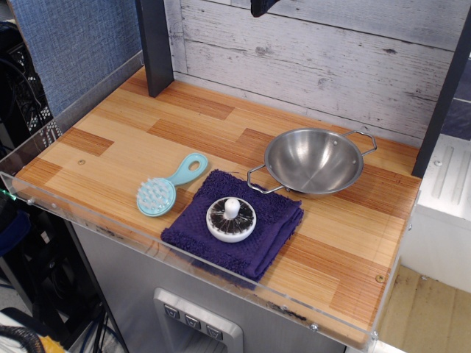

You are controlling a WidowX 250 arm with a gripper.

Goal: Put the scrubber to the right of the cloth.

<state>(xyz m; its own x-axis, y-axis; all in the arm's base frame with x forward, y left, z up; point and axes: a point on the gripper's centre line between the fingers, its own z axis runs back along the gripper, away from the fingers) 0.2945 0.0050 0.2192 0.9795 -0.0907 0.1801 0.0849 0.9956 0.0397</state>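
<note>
Where legible, none: scrubber (pixel 166 186), cloth (pixel 257 239).

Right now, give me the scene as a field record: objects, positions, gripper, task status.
scrubber: lying flat on the wooden table, left of the cloth, handle pointing up-right
cloth: folded, near front edge
white disc brush: sits on top of the cloth
steel bowl: upright, behind the cloth, near handle overlapping the cloth's back corner
gripper: only a dark tip at top edge, state unclear
task status: not done, scrubber untouched on the wrong side
</note>
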